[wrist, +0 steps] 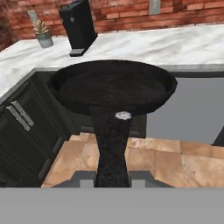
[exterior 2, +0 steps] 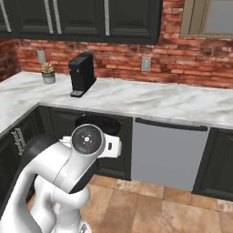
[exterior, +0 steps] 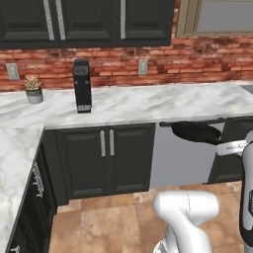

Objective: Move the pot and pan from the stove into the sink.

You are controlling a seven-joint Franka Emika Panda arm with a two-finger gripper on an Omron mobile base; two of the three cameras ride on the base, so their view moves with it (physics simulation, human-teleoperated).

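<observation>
Above the floor, pan (wrist: 113, 89) level, handle toward tool (wrist: 113, 177) (clamped).

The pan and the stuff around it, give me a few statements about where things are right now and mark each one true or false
1. The gripper is shut on the handle of the pan. True.
2. The pan rests on the marble counter. False: it is held in the air in front of the dark lower cabinets, below the counter's edge.
3. A black coffee machine stands on the counter before the brick wall. True.
4. The small potted plant stands on the floor. False: it sits on the counter, near the wall.
</observation>
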